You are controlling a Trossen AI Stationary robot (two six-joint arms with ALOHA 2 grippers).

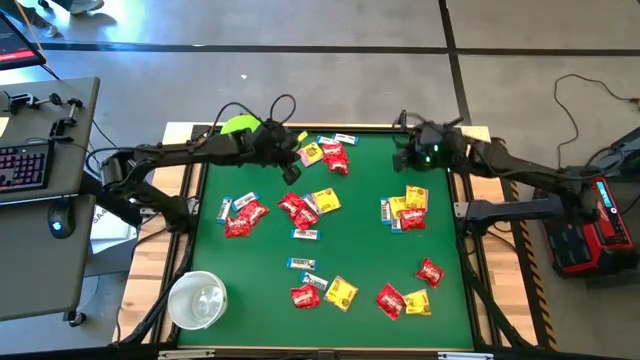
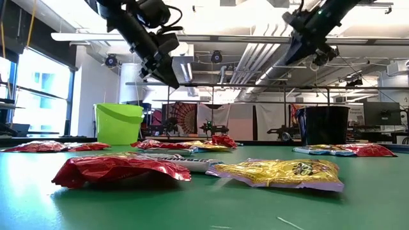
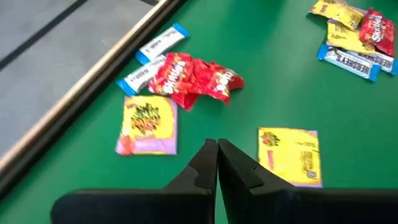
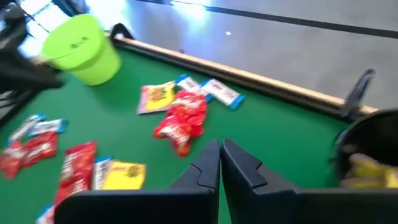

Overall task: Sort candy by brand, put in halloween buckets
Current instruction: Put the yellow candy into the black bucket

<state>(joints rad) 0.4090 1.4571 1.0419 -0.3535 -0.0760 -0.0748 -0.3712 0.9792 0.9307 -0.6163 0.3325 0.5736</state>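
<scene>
Both my left gripper point(image 3: 217, 163) and right gripper point(image 4: 221, 163) are pressed together, empty, up off the felt. Yellow packet point(image 3: 290, 155) sits just beside my left tips; I should spread wide before dropping on it.

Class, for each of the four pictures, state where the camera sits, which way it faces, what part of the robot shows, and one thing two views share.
High: overhead, facing down on the green felt table; both arms show.
Low: at tabletop level, facing across; both arms hang above.
Left wrist: behind the shut left gripper, facing candy.
Right wrist: behind the shut right gripper, facing the table's far edge.
Shared: the lime green plastic bucket shows in the low and right wrist views.
</scene>
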